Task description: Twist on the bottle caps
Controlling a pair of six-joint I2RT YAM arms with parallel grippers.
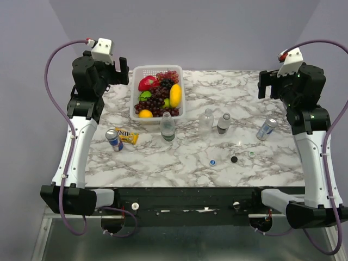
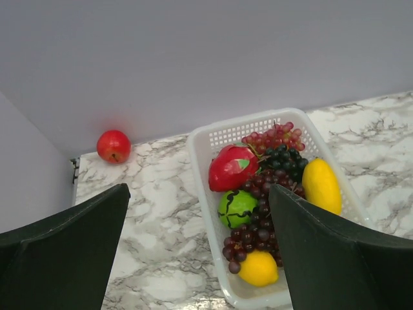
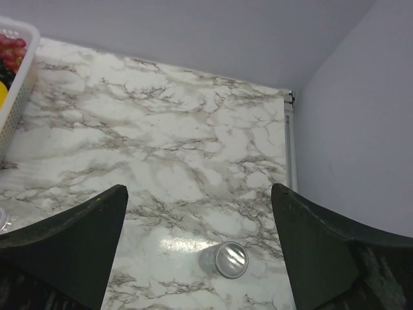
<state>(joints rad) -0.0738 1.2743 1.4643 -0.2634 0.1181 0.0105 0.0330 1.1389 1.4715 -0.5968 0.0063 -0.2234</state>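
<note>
Labels: none legible. Print on the yellow snack packet (image 1: 126, 136) and on the left can (image 1: 113, 140) beside it is too small to read, as on the right can (image 1: 266, 129) near the desk's (image 1: 179, 157) right edge.

Containers: a white basket (image 2: 239, 132) at the far edge is filled with grapes (image 2: 258, 219), a red fruit (image 2: 231, 168), a green fruit (image 2: 236, 208), a lemon (image 2: 258, 268) and a mango (image 2: 321, 186). Three bottles (image 1: 167, 126) are stood mid-desk.

The blue cap (image 1: 212, 162), black cap (image 1: 234, 159) and white-green cap (image 1: 252, 154) are laid in a row near the front edge, right of centre.

The left pincer (image 2: 199, 194) and right pincer (image 3: 199, 190) are spread wide, with nothing held.
</note>
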